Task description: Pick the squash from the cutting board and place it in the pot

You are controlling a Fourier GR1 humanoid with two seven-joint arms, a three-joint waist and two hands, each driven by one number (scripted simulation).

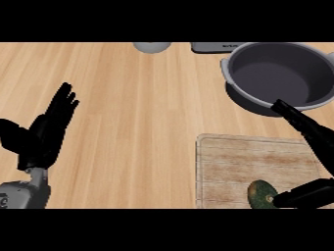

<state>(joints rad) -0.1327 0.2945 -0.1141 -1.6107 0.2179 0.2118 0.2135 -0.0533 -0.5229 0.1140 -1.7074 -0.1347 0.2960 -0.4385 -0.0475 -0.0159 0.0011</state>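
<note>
The squash was a small, dark green thing with mottled yellowish patches, lying at the near edge of the cutting board — a pale wooden slab with a lighter rim, set at the counter's lower right. Only part of the squash showed; the rest ran down to the view's lower edge.

The right hand lay over the board's right side, spread wide and gripping nothing: its fingers stretched diagonally up and to the left toward the pot, one fingertip overlapping the pot's near rim, while the thumb pointed left with its tip just beside the squash, perhaps touching it.

The pot, grey with a dark hollow and a side handle, stood just beyond the board's far edge with nothing in it. The left hand rested open, fingers up, well apart at the view's left — broad bare wood lay between it and the board. At the far edge sat a pale rounded object and a dark flat one, both cut off.
</note>
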